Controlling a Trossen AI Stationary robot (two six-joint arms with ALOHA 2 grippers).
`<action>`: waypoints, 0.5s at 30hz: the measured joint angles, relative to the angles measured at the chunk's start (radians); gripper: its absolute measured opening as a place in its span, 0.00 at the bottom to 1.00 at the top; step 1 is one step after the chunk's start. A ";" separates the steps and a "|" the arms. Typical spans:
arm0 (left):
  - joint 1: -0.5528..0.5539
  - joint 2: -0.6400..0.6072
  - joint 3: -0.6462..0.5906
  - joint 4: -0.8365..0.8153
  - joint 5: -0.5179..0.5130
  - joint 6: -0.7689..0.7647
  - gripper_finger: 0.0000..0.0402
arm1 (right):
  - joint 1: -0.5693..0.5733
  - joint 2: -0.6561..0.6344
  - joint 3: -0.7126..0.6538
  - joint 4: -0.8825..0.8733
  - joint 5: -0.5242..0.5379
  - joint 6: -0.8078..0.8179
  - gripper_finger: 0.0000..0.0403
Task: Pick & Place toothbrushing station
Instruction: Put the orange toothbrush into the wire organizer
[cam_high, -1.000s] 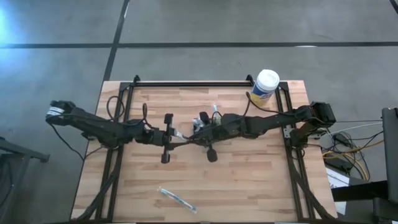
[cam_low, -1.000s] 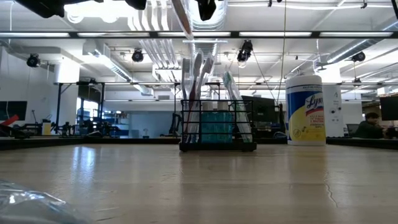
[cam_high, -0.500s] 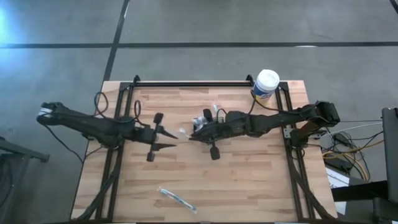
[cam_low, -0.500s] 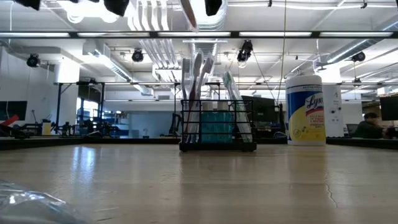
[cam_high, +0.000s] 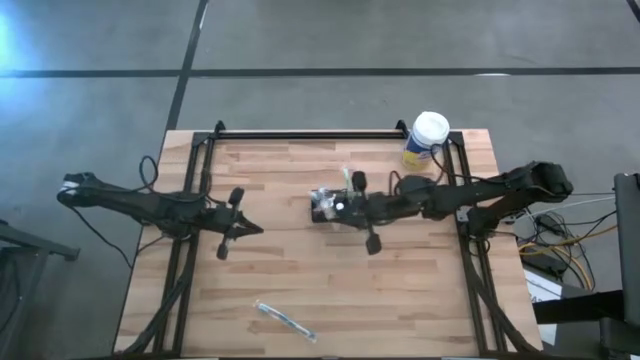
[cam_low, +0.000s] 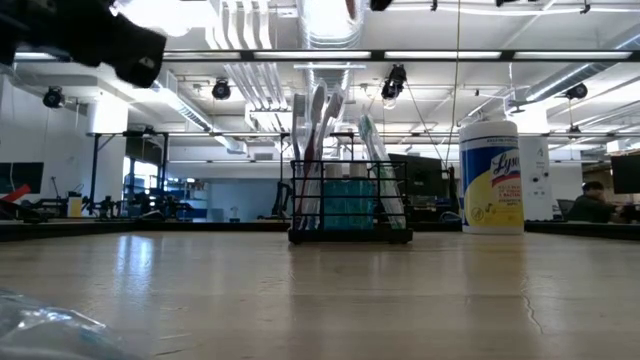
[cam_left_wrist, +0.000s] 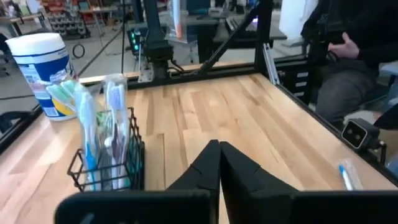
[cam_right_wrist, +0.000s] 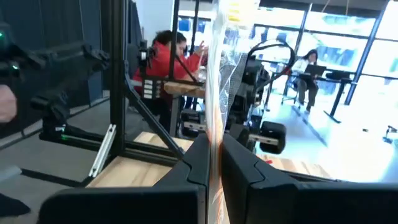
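Note:
The toothbrushing station (cam_low: 350, 205), a black wire-mesh caddy, stands on its base at mid-table with several toothbrushes upright in it, also seen in the left wrist view (cam_left_wrist: 109, 158). My right gripper (cam_high: 320, 206) hovers high over the caddy, shut on a clear-wrapped toothbrush (cam_right_wrist: 217, 68). The wrapped brush's lower end (cam_low: 352, 8) shows just above the caddy's brushes. My left gripper (cam_left_wrist: 219, 152) is shut with nothing in it, left of the caddy (cam_high: 255, 229). My right gripper pinches the wrapped toothbrush between its two fingers at a spot along its length (cam_right_wrist: 216, 134). The fingers reach in level from the table's right side and lie across the brush. The brush stands upright, lifted clear of the caddy and the table.
A round white-lidded canister (cam_high: 428, 137) with a yellow label stands at the back right. Another clear-wrapped toothbrush (cam_high: 285, 318) lies near the table's front edge. Black frame rails (cam_high: 300, 133) run along the far edge and both sides. People sit beyond the table.
My left gripper has drawn back from the wrapped toothbrush toward the table's left edge, sunk a little, and shut with nothing in it. My right gripper has moved toward the table's right edge with the wrapped toothbrush, which stays upright and clear.

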 joint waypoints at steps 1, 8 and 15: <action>0.000 -0.026 -0.027 0.013 0.000 -0.006 0.02 | 0.000 -0.019 -0.028 0.015 0.000 0.000 0.03; 0.000 -0.178 -0.170 0.082 -0.004 -0.022 0.01 | -0.003 -0.138 -0.242 0.178 0.088 -0.043 0.03; 0.000 -0.248 -0.227 0.099 -0.006 -0.022 0.06 | -0.039 -0.174 -0.475 0.446 0.250 -0.019 0.03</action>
